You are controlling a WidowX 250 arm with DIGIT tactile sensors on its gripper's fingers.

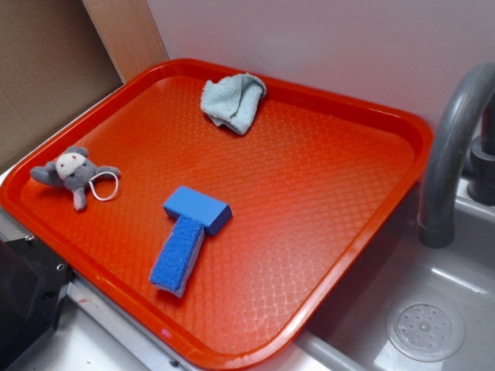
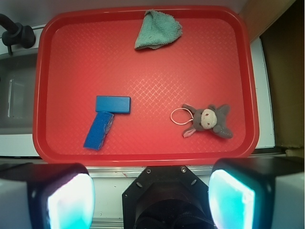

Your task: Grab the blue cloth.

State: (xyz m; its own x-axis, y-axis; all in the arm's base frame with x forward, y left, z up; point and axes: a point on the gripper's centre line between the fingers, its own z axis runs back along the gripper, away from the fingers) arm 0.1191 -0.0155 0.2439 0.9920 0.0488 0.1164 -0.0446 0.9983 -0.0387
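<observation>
Hovering above the near edge of the red tray (image 2: 52, 86), the end effector (image 2: 151, 191) is spread wide with nothing between its pads (image 2: 69, 202); approach step, no contact yet. The blue cloth (image 2: 158, 30) lies bunched at the tray's far edge, by the wall (image 1: 325, 39), well apart from the blue block (image 2: 113, 104), the scrub sponge (image 2: 99, 130) touching it, and the grey plush toy (image 2: 209, 120). Next move, as judged: travel across the tray, centre over the cloth, descend, pinch a fold.
</observation>
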